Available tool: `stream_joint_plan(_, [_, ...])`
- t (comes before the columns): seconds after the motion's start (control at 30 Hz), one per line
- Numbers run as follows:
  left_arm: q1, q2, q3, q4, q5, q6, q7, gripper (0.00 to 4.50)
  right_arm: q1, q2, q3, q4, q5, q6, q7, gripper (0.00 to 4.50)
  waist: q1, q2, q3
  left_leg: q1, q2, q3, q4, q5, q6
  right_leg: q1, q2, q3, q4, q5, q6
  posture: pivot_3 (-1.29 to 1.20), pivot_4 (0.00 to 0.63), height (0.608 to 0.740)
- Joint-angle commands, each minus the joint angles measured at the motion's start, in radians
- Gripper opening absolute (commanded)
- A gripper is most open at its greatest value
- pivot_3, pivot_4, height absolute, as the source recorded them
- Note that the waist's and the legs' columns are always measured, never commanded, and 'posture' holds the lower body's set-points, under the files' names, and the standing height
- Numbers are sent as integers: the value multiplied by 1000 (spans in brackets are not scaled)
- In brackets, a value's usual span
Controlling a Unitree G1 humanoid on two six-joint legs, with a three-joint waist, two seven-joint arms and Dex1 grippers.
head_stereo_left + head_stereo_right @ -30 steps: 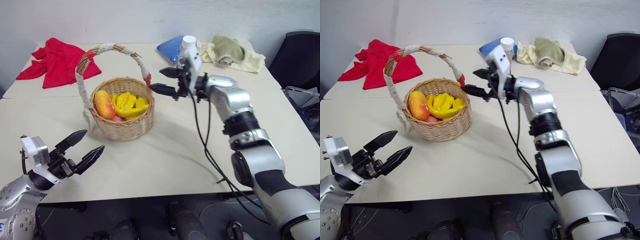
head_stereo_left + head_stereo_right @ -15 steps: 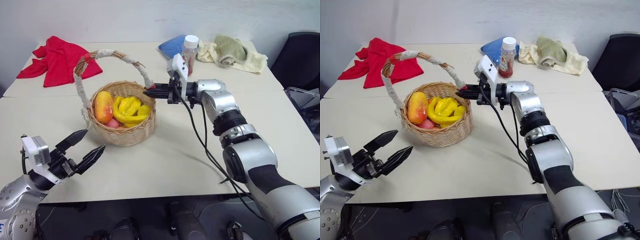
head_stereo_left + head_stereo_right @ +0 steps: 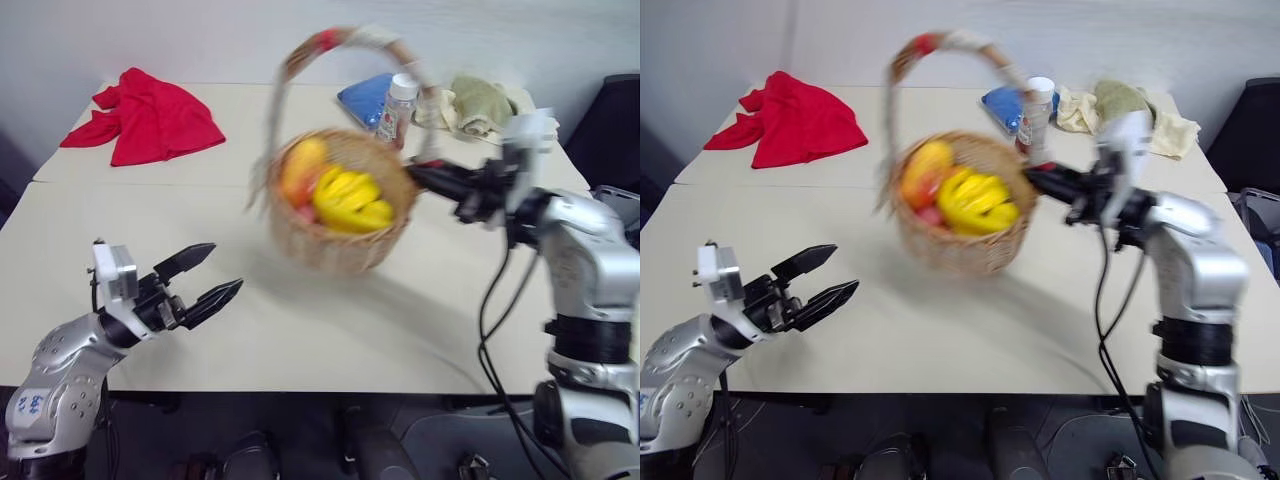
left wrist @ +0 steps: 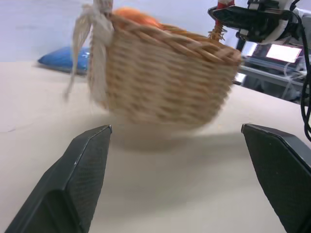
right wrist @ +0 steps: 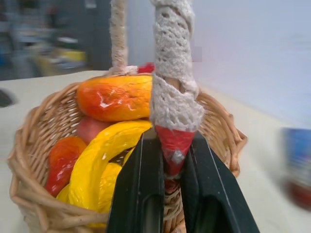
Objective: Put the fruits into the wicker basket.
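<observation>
Left eye view, left to right: the left gripper hovers low over the table with jaws spread wide and empty. The wicker basket lies ahead and to its right, tilted and apparently clear of the table, its tall handle rising from the rim. The fruits, banana and mango among them, sit inside. The right gripper is clamped on the handle's red-banded base at the right rim. Judgement: the right arm alone governs the basket.
</observation>
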Motion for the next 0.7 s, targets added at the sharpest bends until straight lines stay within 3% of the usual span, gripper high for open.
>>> stream_joint_plan(0.03, [-74,4,-82,13,21,1,-60,4500,113,-58,-166,-55,-12,-32,-93,111,10,0,0,0,0,0,0,0,0,0,0,0,-1,0,0,0,150,740])
stream_joint_plan(0.2, [-201,-10,-189,60,55,-11,-137,4500,237,-94,-249,34,-100,-131,-205,111,16,0,0,1,-1,2,0,0,1,0,2,4,-1,1,2,0,150,740])
stream_joint_plan(0.47, [-307,-8,-238,107,89,-12,-205,4500,311,-71,-240,142,-159,-236,-322,111,15,0,0,8,-4,0,-1,1,0,2,16,20,1,4,7,0,150,740])
stream_joint_plan(0.7, [-240,11,-203,114,136,-45,-188,4500,372,-109,-279,105,-103,-247,-300,2518,16,0,0,14,-4,0,-2,1,-1,7,16,20,0,4,7,0,150,740])
